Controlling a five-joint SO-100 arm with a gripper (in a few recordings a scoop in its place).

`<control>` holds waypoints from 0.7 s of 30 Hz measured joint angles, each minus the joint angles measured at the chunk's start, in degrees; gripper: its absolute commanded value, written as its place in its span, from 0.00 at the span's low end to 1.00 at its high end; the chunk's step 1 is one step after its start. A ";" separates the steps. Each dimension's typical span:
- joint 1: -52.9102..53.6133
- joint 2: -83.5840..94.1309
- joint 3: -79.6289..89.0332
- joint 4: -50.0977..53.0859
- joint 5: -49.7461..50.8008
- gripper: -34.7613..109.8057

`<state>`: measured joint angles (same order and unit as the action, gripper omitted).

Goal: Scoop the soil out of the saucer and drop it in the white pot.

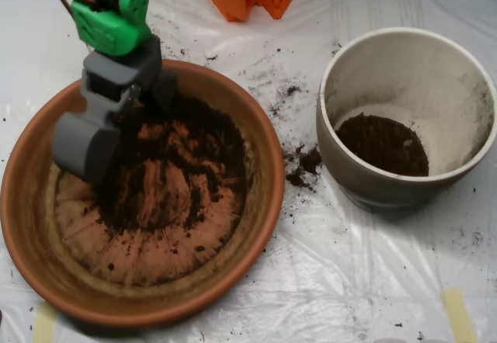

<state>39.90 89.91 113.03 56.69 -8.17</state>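
- Nearest my camera, the gripper (pixel 89 145) hangs low over the saucer's left side, its grey shells down against the soil (pixel 182 164); their edges look wide apart.
- Around it, I see the soil spread thin across the saucer (pixel 264 157), thickest toward the upper middle, with bare ridged clay showing at the lower left.
- I judge it light, loose and crumbly: it will spill from any gap, so I would bite into the thickest heap.
- Further right, the white pot (pixel 466 157) stands apart from the saucer, some soil already inside.
- Crumbs lie scattered on the plastic-covered surface (pixel 326 281) between them.
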 measured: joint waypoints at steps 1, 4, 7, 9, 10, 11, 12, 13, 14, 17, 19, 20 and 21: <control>0.18 -2.11 -1.67 0.00 -0.35 0.58; 0.62 -7.82 -6.50 1.58 -0.44 0.57; 0.44 -12.66 -11.60 3.43 -0.09 0.56; 0.00 -15.12 -14.85 4.75 -0.26 0.56; -0.09 -16.17 -16.26 5.36 -0.26 0.56; -0.18 -17.05 -17.49 6.06 -0.35 0.56; -0.18 -18.02 -18.72 6.77 -0.35 0.55; -0.35 -19.16 -20.04 7.73 -0.35 0.55; -0.44 -20.21 -21.53 8.53 -0.35 0.54; -0.44 -21.62 -23.47 9.67 -0.18 0.43; -0.53 -21.97 -25.75 8.70 -0.18 0.42; -0.53 -21.97 -26.10 8.70 -0.35 0.41; -0.62 -21.97 -26.28 8.61 -0.35 0.41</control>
<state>39.29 67.94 86.75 65.30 -8.53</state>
